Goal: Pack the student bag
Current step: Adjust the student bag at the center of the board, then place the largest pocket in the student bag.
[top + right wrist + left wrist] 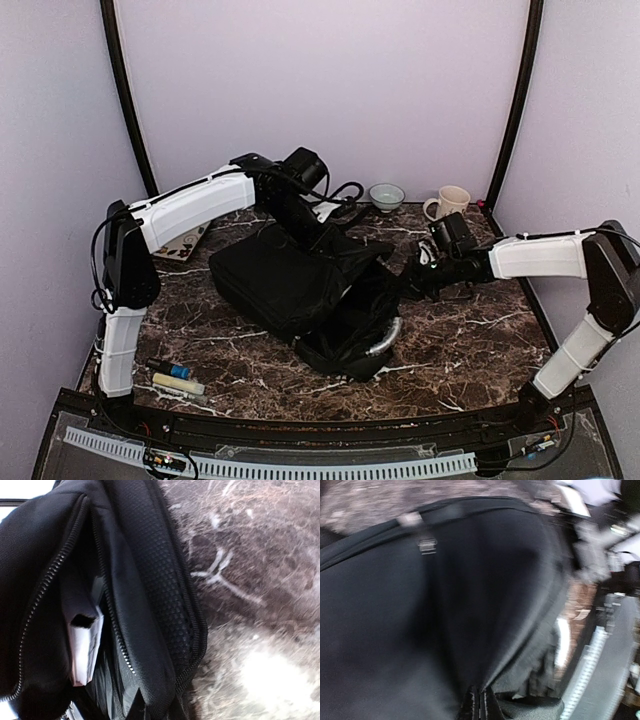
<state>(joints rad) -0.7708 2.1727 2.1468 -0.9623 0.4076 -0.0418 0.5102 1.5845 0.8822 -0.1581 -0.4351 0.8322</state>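
The black student bag (pixel 290 285) lies in the middle of the marble table, its zipper open on the right side and its grey curved handle (pixel 386 338) at the near right. My left gripper (pixel 312 228) is at the bag's far edge, and in the left wrist view its fingertips (pixel 480 706) are pinched shut on a fold of the black fabric (pixel 445 605). My right gripper (pixel 414 282) holds the bag's right side. In the right wrist view it (pixel 145 711) is shut on the edge of the open zippered flap (pixel 150 630). A white sheet (pixel 86 645) shows inside the opening.
A small grey bowl (pixel 387 195) and a cream mug (pixel 449 203) stand at the back right. A blue-tipped marker (pixel 168 370) and a pale pen-like stick (pixel 178 384) lie at the near left. A flat patterned card (pixel 186 243) lies under the left arm. Purple walls enclose the table.
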